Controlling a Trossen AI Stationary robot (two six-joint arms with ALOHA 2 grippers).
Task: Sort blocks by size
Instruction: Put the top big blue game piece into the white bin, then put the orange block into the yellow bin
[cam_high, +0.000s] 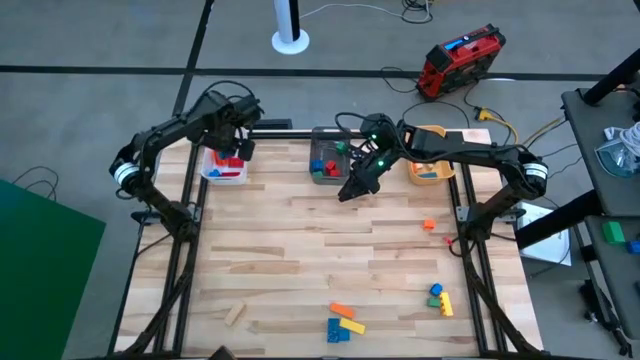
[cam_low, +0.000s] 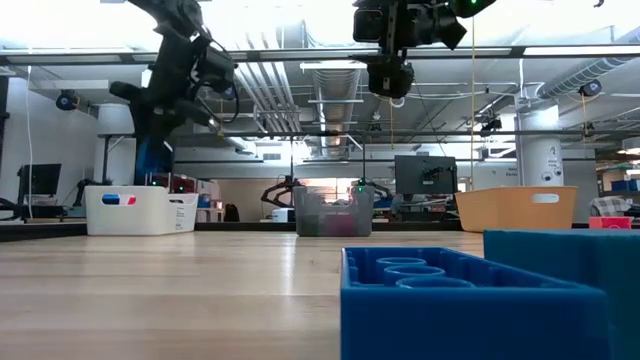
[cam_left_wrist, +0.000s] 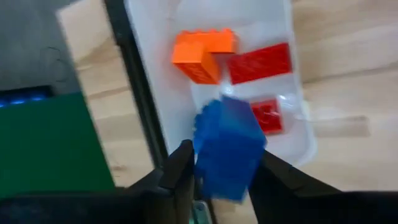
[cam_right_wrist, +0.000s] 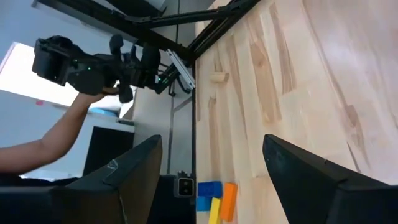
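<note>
My left gripper (cam_high: 232, 150) hangs over the white bin (cam_high: 212, 172) at the table's far left, shut on a blue block (cam_left_wrist: 227, 149). An orange block (cam_left_wrist: 200, 53) and two red blocks (cam_left_wrist: 260, 62) lie in that bin below it. My right gripper (cam_high: 355, 188) hovers open and empty just in front of the grey bin (cam_high: 318, 170), fingers (cam_right_wrist: 137, 171) wide apart. Loose blocks lie on the near side of the table: an orange, yellow and blue group (cam_high: 345, 320) in the middle and a green, blue and yellow group (cam_high: 438, 298) on the right. My left gripper pinches the blue block by two opposite sides (cam_left_wrist: 202, 163) between its two fingers. The fingers come from above, pointing down over the bin. The block is lifted clear of the blocks in the bin and sticks out past the fingertips.
An orange bin (cam_high: 430, 172) stands at the far right. A small orange block (cam_high: 428, 224) and a wood block (cam_high: 234, 314) lie loose on the table. A big blue block (cam_low: 470, 300) sits close to the low camera. A person's arm (cam_right_wrist: 56, 146) shows beyond the table.
</note>
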